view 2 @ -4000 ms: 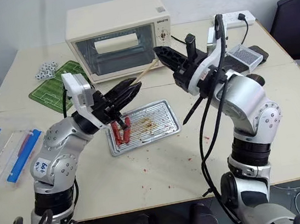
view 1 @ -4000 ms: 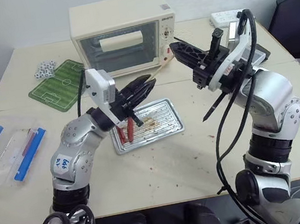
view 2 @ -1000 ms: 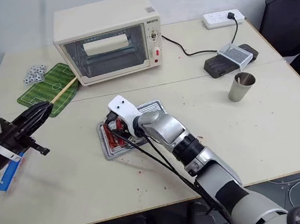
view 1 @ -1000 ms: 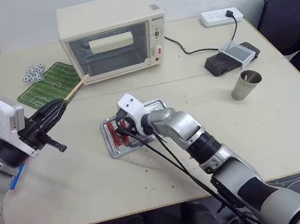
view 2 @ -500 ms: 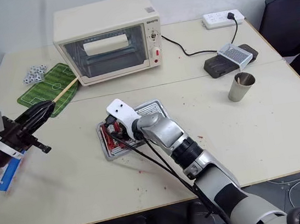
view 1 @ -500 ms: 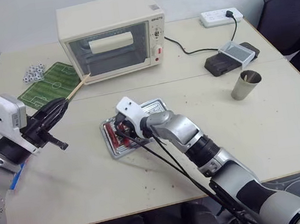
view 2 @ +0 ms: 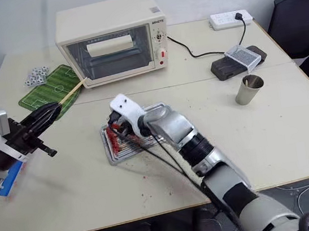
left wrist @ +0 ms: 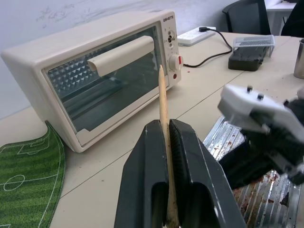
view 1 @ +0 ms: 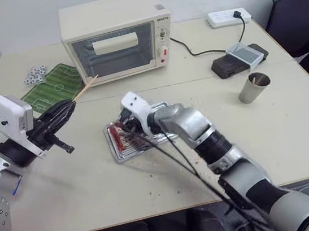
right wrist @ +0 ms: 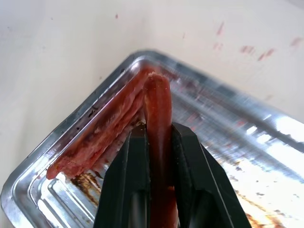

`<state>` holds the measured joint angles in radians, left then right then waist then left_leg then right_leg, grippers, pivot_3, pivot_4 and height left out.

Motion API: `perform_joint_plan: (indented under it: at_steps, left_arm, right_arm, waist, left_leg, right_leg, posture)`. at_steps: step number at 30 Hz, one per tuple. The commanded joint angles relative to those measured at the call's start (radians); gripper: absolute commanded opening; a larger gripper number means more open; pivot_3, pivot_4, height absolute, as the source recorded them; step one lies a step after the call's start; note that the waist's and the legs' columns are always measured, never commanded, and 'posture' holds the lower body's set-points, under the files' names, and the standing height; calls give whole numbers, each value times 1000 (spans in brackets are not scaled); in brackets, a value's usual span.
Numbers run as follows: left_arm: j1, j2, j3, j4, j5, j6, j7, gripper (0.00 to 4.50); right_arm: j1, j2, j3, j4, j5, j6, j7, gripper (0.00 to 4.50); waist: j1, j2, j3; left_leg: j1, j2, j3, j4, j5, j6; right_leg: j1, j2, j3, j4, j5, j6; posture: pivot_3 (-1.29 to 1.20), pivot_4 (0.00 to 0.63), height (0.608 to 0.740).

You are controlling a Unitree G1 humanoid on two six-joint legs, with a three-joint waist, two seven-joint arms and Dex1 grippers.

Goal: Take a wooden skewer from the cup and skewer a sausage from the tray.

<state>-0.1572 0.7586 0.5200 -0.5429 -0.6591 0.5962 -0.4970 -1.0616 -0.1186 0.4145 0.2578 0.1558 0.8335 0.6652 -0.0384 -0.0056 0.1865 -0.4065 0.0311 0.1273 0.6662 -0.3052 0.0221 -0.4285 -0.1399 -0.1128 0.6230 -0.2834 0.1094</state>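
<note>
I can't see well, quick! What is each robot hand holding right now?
Left hand: closed on the wooden skewer.
Right hand: closed on a sausage over the tray.

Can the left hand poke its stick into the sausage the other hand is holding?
Probably yes. The left gripper holds the wooden skewer pointing out, the right gripper grips the sausage, and only bare table lies between them.

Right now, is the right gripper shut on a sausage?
Yes. The right gripper has its fingers clamped on a sausage above the tray.
</note>
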Motion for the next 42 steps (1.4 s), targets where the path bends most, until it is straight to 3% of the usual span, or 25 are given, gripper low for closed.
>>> perform_joint_plan:
  at_steps: [1,5,15,22,29,42]
  left_arm:
    - [-18,2,-10,-1,9,-33,-11,0]
    - [-18,13,-24,9,-10,-26,-39,0]
    - [-1,216,-52,42,-192,97,-403,0]
    - [-77,273,-129,39,-243,124,-508,0]
    - [-190,254,-222,57,-238,123,-518,0]
    - [-224,220,-285,87,-181,83,-525,0]
  right_arm:
    - [-9,-72,42,-91,-7,-63,135,598]
    - [22,-215,104,-189,-21,-158,310,598]
    - [11,-679,-26,-379,129,-272,848,598]
    - [5,-745,-91,-408,193,-195,888,598]
    - [12,-734,-114,-454,230,-114,830,598]
    - [-3,-721,-128,-482,267,-50,768,598]
  waist:
    - [1,-1,0]
    - [3,-1,0]
    - [10,-2,0]
    - [11,-2,1]
    - [13,-2,1]
    - [13,-2,1]
  left_leg:
    - [0,0,0,0,0,0]
    - [0,0,0,0,0,0]
    - [0,1,1,0,0,0]
    - [2,2,2,1,0,-1]
    - [1,1,2,2,0,0]
    - [1,1,3,3,0,0]
  right_leg:
    - [0,0,0,0,0,0]
    - [0,0,0,0,0,0]
    - [0,1,-1,-1,0,0]
    - [0,2,0,0,0,0]
    - [0,1,1,1,0,0]
    - [0,2,1,1,0,0]
  posture:
    - [0,150,740]
    - [0,150,740]
    - [0,150,740]
    - [0,150,740]
    - [0,150,740]
    - [0,150,740]
